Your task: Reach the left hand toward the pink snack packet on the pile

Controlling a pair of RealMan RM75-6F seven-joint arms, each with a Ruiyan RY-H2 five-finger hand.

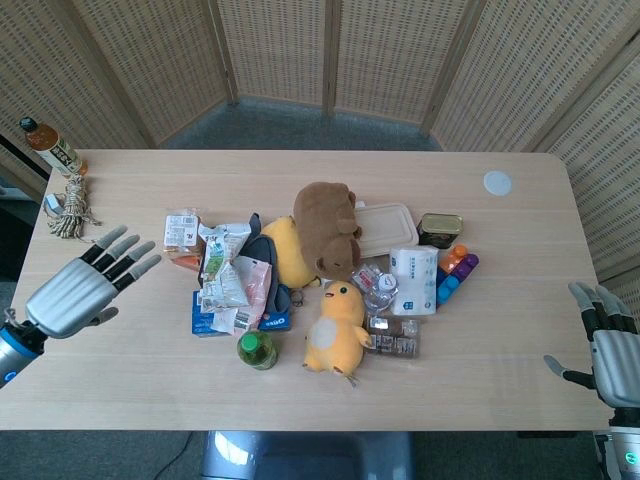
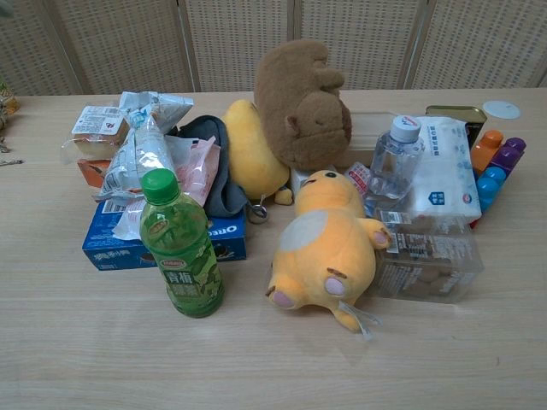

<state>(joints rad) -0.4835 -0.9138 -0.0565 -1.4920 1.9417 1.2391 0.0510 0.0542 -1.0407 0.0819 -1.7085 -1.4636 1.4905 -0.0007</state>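
Note:
The pink snack packet [image 1: 255, 283] [image 2: 199, 166] lies on the left side of the pile, on a blue Oreo box [image 1: 205, 320] [image 2: 128, 243] and beside a silver-green packet [image 1: 222, 268] [image 2: 141, 149]. My left hand [image 1: 85, 285] hovers over the table to the left of the pile, open with fingers spread toward it, holding nothing. My right hand [image 1: 612, 340] stays open at the table's right front corner, far from the pile. The chest view shows only a bit of my left hand, at its top left corner.
A green tea bottle [image 1: 256, 349] [image 2: 181, 248] stands in front of the packet. Yellow duck plush [image 1: 335, 328], brown plush [image 1: 325, 226], water bottle [image 2: 393, 162], tissue pack [image 1: 413, 278] and blocks [image 1: 455, 272] fill the pile. A rope bundle [image 1: 70, 208] and bottle [image 1: 48, 146] sit far left.

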